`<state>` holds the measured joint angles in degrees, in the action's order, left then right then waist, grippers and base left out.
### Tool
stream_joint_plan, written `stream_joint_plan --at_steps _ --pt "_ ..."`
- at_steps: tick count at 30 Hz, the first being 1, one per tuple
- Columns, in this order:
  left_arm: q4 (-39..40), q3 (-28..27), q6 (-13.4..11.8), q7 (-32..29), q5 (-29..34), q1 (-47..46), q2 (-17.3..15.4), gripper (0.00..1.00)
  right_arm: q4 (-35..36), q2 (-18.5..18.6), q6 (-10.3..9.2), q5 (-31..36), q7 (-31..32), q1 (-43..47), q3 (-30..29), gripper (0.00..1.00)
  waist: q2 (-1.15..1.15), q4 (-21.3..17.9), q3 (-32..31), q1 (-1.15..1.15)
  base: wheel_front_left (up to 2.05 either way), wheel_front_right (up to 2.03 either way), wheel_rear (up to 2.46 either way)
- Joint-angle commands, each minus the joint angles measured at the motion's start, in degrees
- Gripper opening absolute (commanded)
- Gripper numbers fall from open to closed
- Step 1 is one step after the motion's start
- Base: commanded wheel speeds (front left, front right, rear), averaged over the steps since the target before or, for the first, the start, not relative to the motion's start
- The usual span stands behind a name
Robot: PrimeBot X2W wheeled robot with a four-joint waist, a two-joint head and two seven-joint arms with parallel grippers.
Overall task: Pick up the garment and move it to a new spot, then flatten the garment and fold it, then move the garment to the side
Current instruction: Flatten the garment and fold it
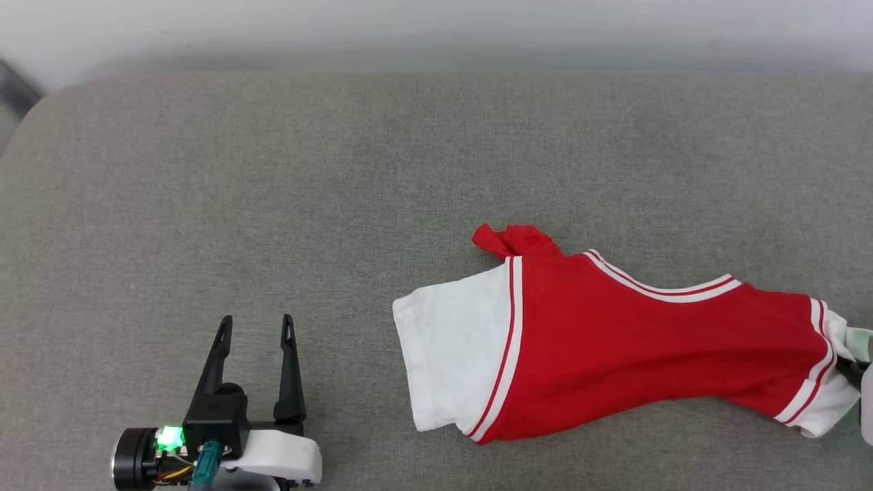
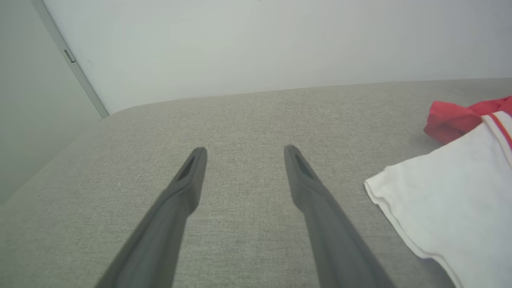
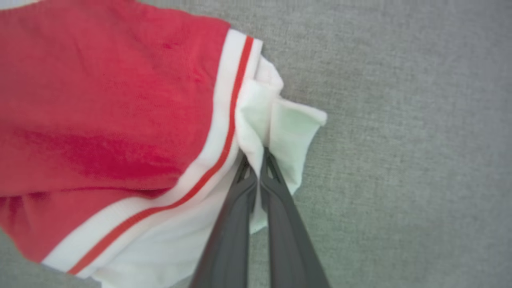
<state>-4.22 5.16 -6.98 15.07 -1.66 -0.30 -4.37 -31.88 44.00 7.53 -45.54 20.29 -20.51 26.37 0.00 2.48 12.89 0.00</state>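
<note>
The garment (image 1: 614, 341), a red T-shirt with white sleeves and striped trim, lies stretched across the right half of the grey cushioned surface (image 1: 273, 191). Its left white sleeve (image 2: 452, 200) spreads flat, with a bunched red fold behind it. In the right wrist view my right gripper (image 3: 256, 158) is shut on the white fabric of the garment's (image 3: 100, 104) right sleeve, which puckers around the tips. At the head view's right edge the right gripper (image 1: 856, 368) is barely visible. My left gripper (image 1: 256, 320) stands open at the lower left, fingers (image 2: 192, 172) empty, well left of the shirt.
A pale wall (image 1: 436, 27) runs behind the surface's far edge. The surface's rounded back-left corner (image 2: 116, 116) meets a wall seam. Bare grey cushion stretches between my left gripper and the garment.
</note>
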Motion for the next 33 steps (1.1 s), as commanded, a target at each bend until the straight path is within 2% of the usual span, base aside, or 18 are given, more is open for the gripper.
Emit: stream_joint_plan --at_steps 1,2,6,9,12,16,20,23,28,33 --pt "-0.2 -0.1 0.0 0.1 0.4 0.2 0.0 1.0 -0.6 -0.7 -0.08 0.5 -0.5 0.6 0.0 0.36 0.0 0.0 -0.5 0.0 0.0 0.0 0.0" --pt "-0.4 -0.4 0.0 0.1 0.4 0.5 -0.2 1.0 -0.7 -0.8 -0.08 1.2 -2.0 0.2 -0.7 1.0 0.0 -0.1 -0.9 0.0 0.0 0.0 0.0" --pt "-0.7 -0.7 0.6 0.1 0.5 0.6 -1.2 1.0 -0.2 -0.7 -0.07 5.3 -9.0 -0.9 -3.6 1.0 0.0 -0.5 -2.9 0.0 0.0 0.0 0.0" --pt "-0.7 -0.9 1.5 0.1 0.6 -0.8 -2.5 1.0 1.4 -1.5 -0.07 9.5 -15.9 -0.9 -8.1 1.0 0.0 -0.9 -4.2 0.0 0.0 0.0 0.0" --pt "-2.2 -0.8 3.4 0.1 1.0 -3.1 -4.7 1.0 3.9 -4.7 -0.06 13.9 -22.9 0.3 -14.9 1.0 0.0 -1.3 -5.2 0.0 0.0 0.0 0.0" --pt "-3.9 0.4 6.9 -1.3 1.2 -8.1 -7.7 1.0 10.1 -10.2 -0.06 21.4 -28.8 3.4 -23.4 1.0 0.0 -1.7 -6.0 0.0 0.0 0.0 0.0" --pt "-4.4 2.2 11.3 -7.1 0.6 -14.5 -10.8 1.0 19.4 -17.8 -0.06 27.7 -31.4 7.6 -28.5 1.0 0.0 -2.1 -6.4 0.0 0.0 0.0 0.0" --pt "-4.1 4.7 13.2 -12.2 -0.1 -19.8 -12.9 1.0 26.0 -22.6 -0.06 31.6 -31.9 10.4 -30.4 1.0 0.0 -2.4 -6.3 0.0 0.0 0.0 0.0" --pt "-3.2 10.2 14.3 -20.4 -3.3 -28.3 -16.4 1.0 33.2 -29.7 -0.06 35.6 -31.7 14.6 -30.5 1.0 0.0 -3.1 -5.8 0.0 0.0 0.0 0.0" --pt "-2.6 23.2 14.3 -33.4 -14.5 -36.0 -22.1 1.0 36.3 -33.7 -0.06 36.5 -30.7 17.6 -28.7 1.0 0.0 -3.8 -5.0 0.0 0.0 0.0 0.0"
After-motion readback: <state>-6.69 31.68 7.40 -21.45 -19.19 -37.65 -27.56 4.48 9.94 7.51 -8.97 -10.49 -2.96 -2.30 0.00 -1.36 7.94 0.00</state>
